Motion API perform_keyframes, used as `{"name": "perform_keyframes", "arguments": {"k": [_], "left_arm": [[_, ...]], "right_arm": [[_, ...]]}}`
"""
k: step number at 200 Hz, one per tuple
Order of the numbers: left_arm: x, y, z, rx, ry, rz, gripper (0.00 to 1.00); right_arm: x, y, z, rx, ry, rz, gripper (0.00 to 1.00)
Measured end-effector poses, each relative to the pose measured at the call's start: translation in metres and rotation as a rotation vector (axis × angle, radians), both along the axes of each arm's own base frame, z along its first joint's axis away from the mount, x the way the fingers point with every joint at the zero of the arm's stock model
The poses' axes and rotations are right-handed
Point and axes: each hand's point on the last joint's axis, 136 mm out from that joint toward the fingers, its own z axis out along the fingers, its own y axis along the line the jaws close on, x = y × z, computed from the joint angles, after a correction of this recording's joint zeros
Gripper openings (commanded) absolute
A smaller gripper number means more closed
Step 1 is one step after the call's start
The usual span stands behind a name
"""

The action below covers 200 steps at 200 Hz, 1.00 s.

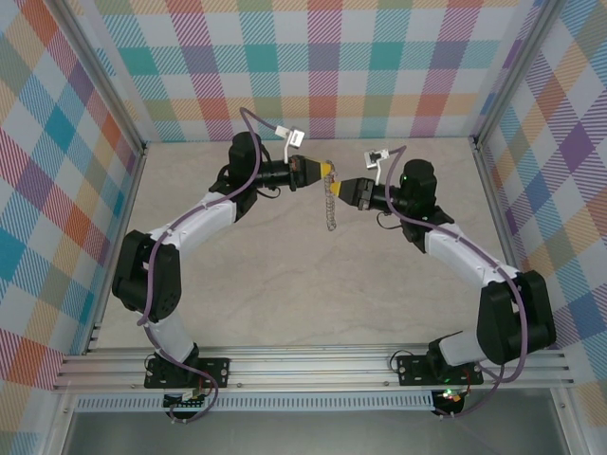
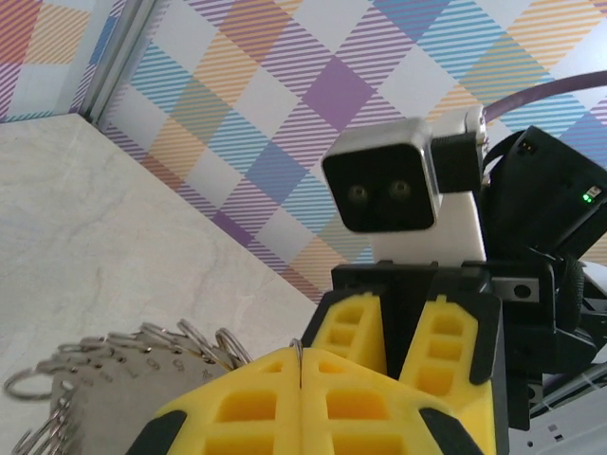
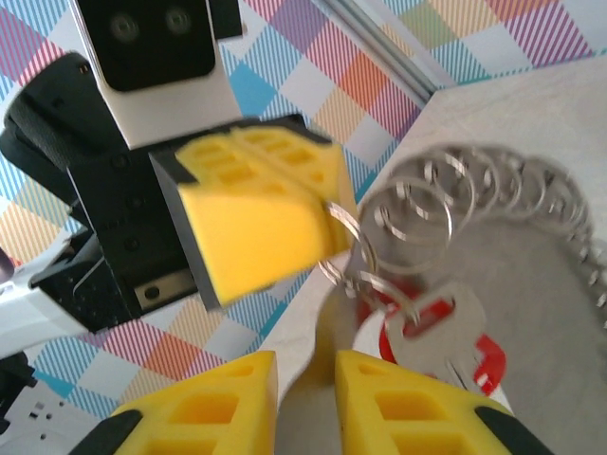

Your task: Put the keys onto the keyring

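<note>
We hold left claw (image 2: 300,379) clamped on keyring (image 1: 330,210), hanging it clear of desk (image 1: 285,284), likely so right claw (image 3: 305,398), part-open, empty, can reach key (image 3: 432,332).

**Tight squeeze at the far middle, open table elsewhere**

Your left gripper (image 1: 322,172) and right gripper (image 1: 341,188) face each other tip to tip above the far middle of the pale marbled table (image 1: 285,294), almost touching. The large thin silver metal keyring (image 1: 330,209), fringed with small loops, hangs pinched in the left gripper and blocks the space between them. The small silver key with a red plastic head (image 3: 429,343) sits just beside the right fingers (image 3: 398,408). Open tabletop lies to either side and nearer you. Checked walls (image 1: 313,66) and aluminium corner posts (image 1: 99,81) hem three sides.
</note>
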Motion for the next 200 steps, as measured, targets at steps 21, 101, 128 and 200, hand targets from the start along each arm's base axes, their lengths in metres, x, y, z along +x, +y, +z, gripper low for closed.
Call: {"name": "perform_keyframes", "arguments": {"k": [21,101,128,200], "left_arm": [[-0.001,-0.002,0.001,-0.001,-0.003,-0.004,0.00],[-0.005,-0.003,0.004,-0.005,-0.008,-0.023,0.00],[-0.007,-0.003,0.007,-0.008,-0.011,-0.034,0.00],[-0.018,-0.007,0.019,-0.021,-0.034,-0.073,0.00]], "right_arm": [[-0.007,-0.003,0.001,-0.013,-0.016,-0.004,0.32],[0.009,-0.037,0.014,-0.040,-0.098,-0.139,0.40],[0.011,-0.036,0.014,-0.036,-0.130,-0.122,0.42],[0.014,-0.024,0.009,-0.011,-0.197,-0.022,0.46]]}}
